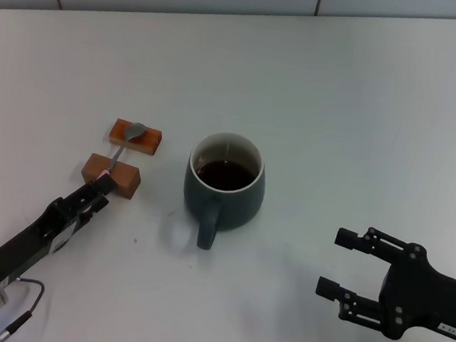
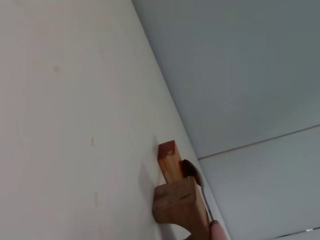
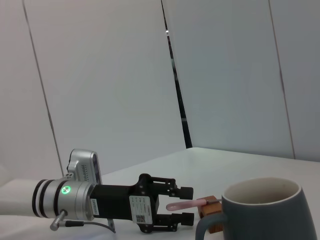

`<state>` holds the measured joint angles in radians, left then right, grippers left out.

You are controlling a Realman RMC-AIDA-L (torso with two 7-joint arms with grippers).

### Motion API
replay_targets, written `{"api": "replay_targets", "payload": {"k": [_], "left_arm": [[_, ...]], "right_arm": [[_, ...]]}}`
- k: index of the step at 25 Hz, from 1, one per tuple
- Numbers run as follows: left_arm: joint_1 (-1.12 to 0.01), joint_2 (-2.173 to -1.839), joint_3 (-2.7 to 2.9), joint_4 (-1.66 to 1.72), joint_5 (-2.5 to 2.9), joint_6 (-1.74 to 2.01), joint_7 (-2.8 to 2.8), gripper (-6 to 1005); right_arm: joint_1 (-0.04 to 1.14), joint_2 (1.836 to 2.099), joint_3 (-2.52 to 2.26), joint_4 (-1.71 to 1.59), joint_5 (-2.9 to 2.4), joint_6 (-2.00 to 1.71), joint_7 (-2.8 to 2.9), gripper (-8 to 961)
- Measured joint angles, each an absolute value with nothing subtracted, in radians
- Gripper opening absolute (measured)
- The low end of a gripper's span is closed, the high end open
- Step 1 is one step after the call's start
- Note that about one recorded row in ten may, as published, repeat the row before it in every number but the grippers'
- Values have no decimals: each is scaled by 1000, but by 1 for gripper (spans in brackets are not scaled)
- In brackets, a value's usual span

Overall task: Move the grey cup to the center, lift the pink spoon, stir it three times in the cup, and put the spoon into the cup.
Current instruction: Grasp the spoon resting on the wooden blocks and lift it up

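- The left gripper [image 1: 101,190] reaches in low from the table's near left, its fingers spread on either side of the pale pink handle tip of the pink spoon [image 1: 123,149]; the right wrist view shows the handle passing between the two fingers [image 3: 184,190] with a gap on each side, not yet pinched.
- The pink spoon lies bridged across two brown wooden blocks, its silver bowl resting on the farther block [image 1: 137,136] and its handle end crossing the nearer block [image 1: 112,174], just in front of the left gripper.
- The grey cup [image 1: 224,183] stands upright near the middle of the white table [image 1: 364,103], just right of the blocks, its thick handle turned toward the robot and dark liquid inside.
- The right gripper [image 1: 342,265] hovers over the near right of the table, well apart from the cup, its fingers spread wide and holding nothing.
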<state>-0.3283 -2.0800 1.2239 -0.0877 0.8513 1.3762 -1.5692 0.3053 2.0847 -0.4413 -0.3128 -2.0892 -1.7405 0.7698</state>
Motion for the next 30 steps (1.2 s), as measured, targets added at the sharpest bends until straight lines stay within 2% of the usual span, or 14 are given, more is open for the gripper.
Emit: {"api": "replay_targets", "payload": {"k": [4, 10, 30], "left_arm": [[-330, -2080, 1224, -89, 851, 1372, -1570, 556], [-331, -2080, 1224, -89, 851, 1370, -1580, 424], [-331, -2080, 1202, -91, 849, 1362, -1583, 354]], "right_arm": [[305, 2085, -442, -313, -2089, -1739, 770, 761], [305, 2085, -442, -315, -2089, -1739, 770, 762], [307, 2085, -445, -315, -2089, -1739, 770, 762]]}}
